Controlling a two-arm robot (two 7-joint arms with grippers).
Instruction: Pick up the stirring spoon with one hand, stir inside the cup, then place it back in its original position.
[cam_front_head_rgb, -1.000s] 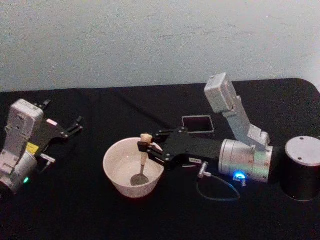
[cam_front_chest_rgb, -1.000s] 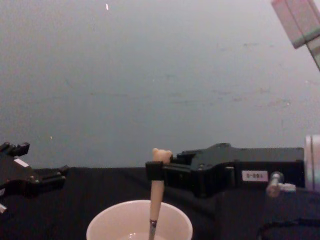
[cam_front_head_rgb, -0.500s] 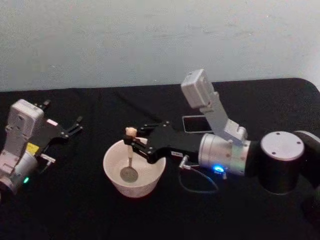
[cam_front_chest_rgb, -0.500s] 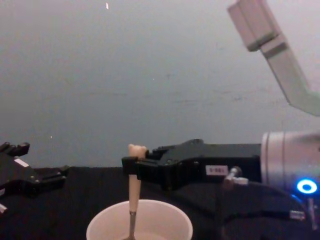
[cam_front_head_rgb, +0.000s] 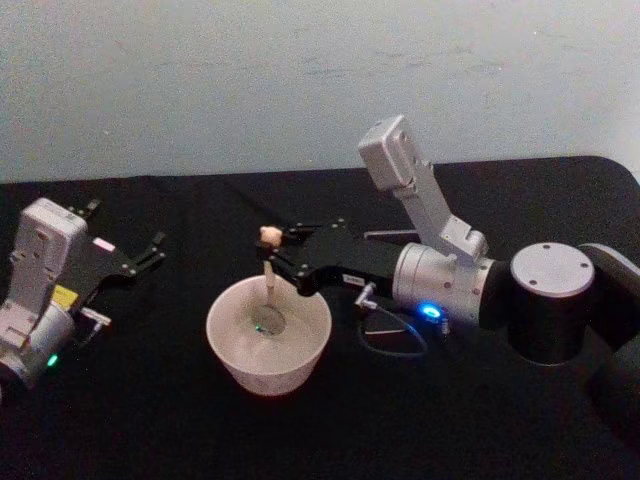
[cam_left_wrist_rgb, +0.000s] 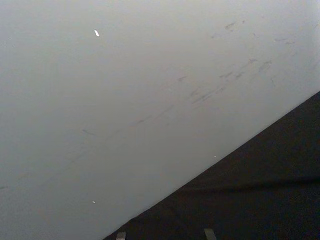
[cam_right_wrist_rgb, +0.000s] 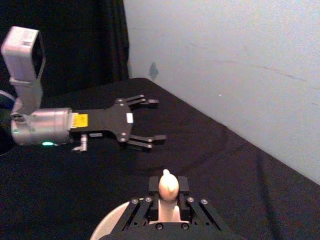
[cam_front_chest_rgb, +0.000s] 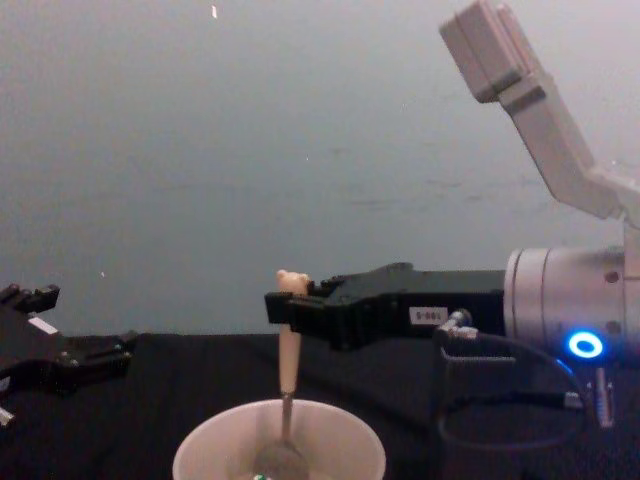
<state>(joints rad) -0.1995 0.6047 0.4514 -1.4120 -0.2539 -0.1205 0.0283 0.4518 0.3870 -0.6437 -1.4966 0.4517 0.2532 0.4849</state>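
**Stirring step: spoon upright in cup, held by right arm**

Right gripper (cam_front_head_rgb: 270, 256) is clamped on the stirring spoon (cam_front_head_rgb: 270, 288) high on its cream handle, just under the bear head. The jaws are narrow around the handle. The arm reaches in from the right, lying roughly level above the table.

Spoon long axis: close to vertical in the chest view, bear head up, metal bowl down inside the cup (cam_front_head_rgb: 268, 362). The bowl sits low in the cup, toward its far side. Contact with the cup floor cannot be told.

Key relation for the return: the dark grey holder (cam_front_head_rgb: 388, 235) lies to the right of the cup and farther back. It is mostly hidden behind the right forearm, with a thin edge of rim just visible. Judgement: the spoon must lift clear of the cup rim, travel right and far, then go down with the axis kept upright. The right arm is the nearer one and already has the spoon.

Left gripper (cam_front_head_rgb: 152, 252) sits at the left of the table, fingers spread wide and empty, well apart from the cup.

Surface: black cloth over the table (cam_front_head_rgb: 150, 400). Pale wall (cam_front_head_rgb: 200, 80) close behind the far edge.
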